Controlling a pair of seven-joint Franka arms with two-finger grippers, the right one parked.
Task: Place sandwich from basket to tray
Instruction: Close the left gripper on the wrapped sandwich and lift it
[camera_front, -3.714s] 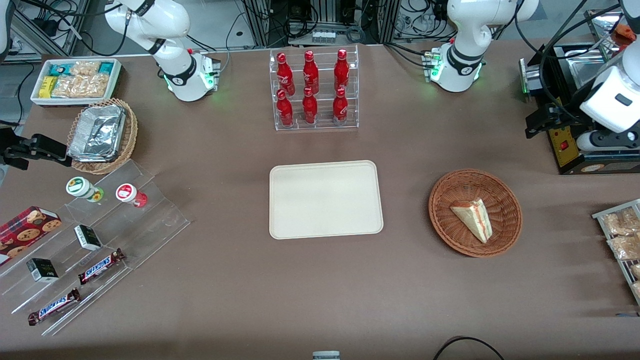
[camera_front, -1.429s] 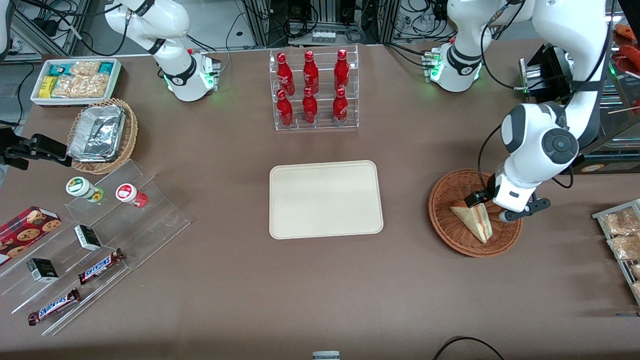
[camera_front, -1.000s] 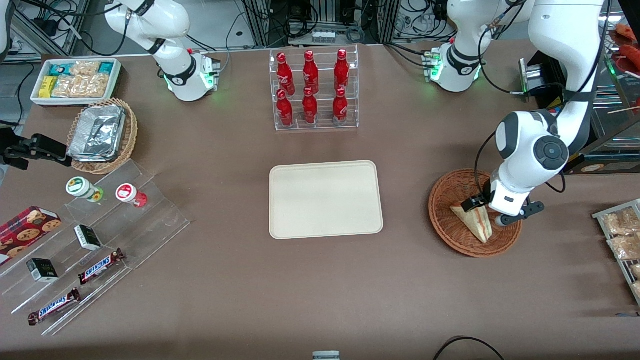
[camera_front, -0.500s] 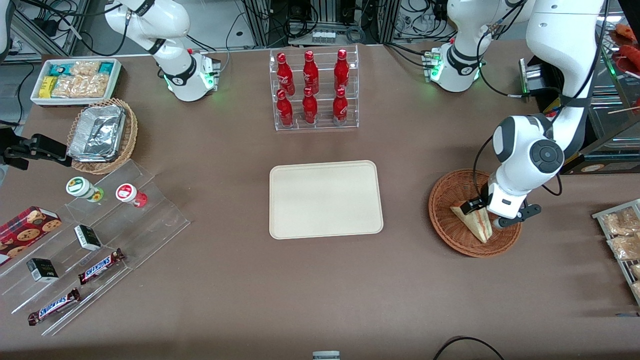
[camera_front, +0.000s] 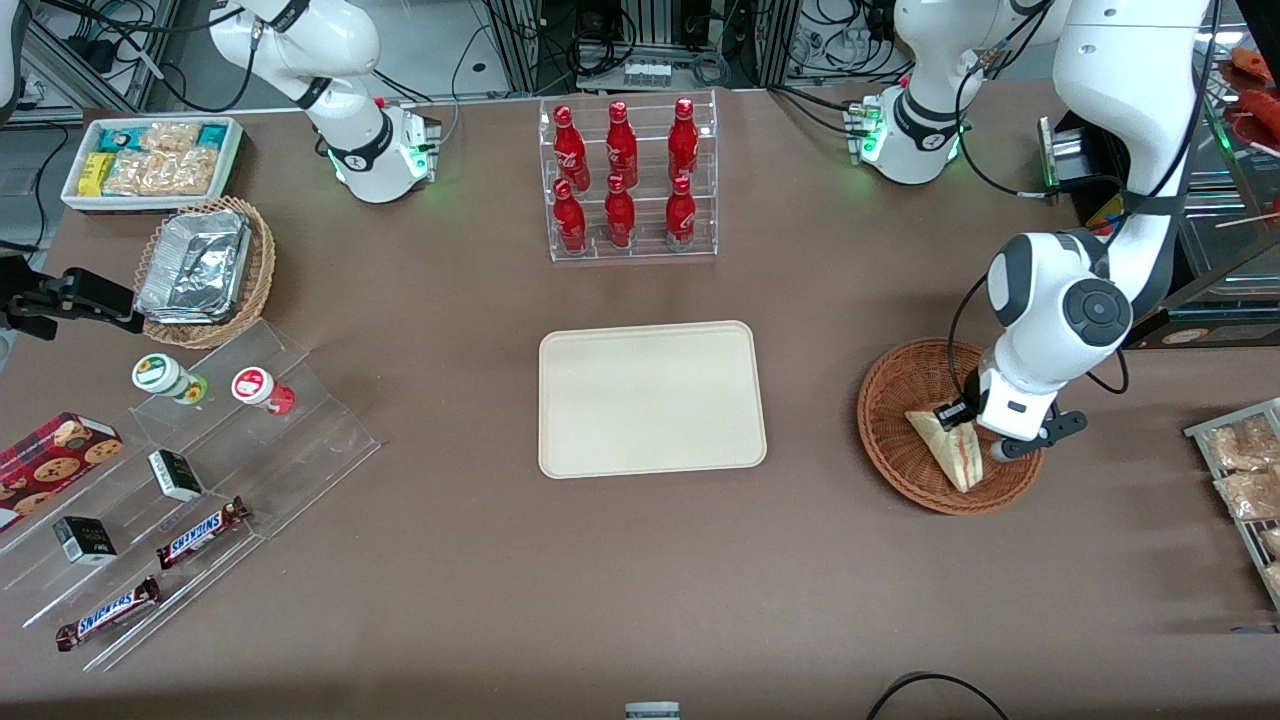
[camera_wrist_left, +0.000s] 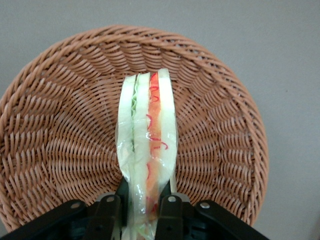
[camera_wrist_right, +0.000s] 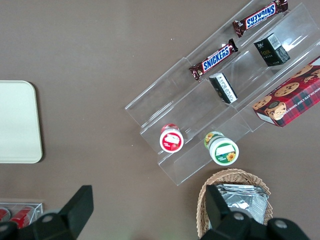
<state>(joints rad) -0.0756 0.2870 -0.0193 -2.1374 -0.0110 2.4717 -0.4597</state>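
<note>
A cream tray (camera_front: 652, 398) sits mid-table with nothing on it. Toward the working arm's end, the gripper (camera_front: 972, 432) reaches into the reddish wicker basket (camera_front: 893, 455), its fingers (camera_wrist_left: 107, 216) clamped on either side of the sandwich (camera_wrist_left: 147, 150), which stands on edge inside.

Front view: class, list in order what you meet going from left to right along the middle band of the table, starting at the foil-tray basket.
Tan wicker basket with foil trays → cream tray → reddish-brown basket → sandwich → gripper, set around the sandwich in the basket.
</note>
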